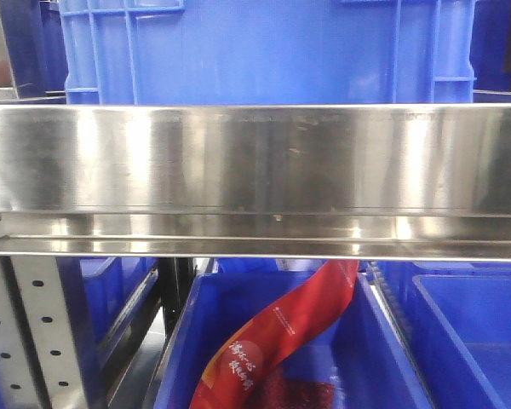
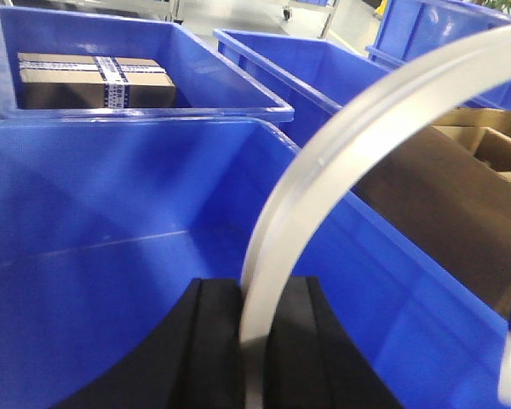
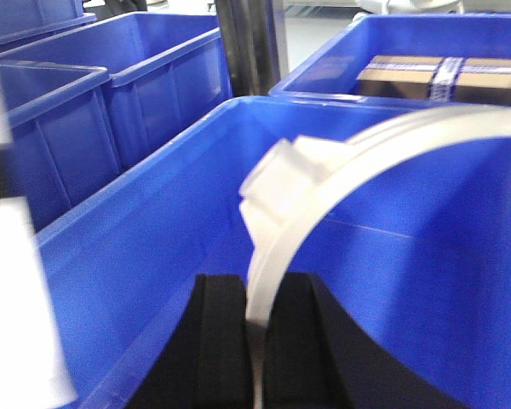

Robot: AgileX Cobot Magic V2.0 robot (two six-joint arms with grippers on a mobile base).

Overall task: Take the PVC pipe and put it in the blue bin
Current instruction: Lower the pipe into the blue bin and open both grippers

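shelf rail (image 1: 255, 158): from my front feed i see a steel beam filling the middle, blue crates above and below it.
blue bin (image 2: 111, 256): both wrist cameras look down into it — open, walls blue.
neighbour bins: one holds a taped cardboard box (image 2: 94, 77).
pvc pipe (image 2: 324, 179): a pale curved length arching over the bin, with a fitting (image 3: 281, 183) on it in my right view.
left hand (image 2: 254, 341): clamped on the pipe between black pads.
right hand (image 3: 255, 341): likewise closed around the pipe.
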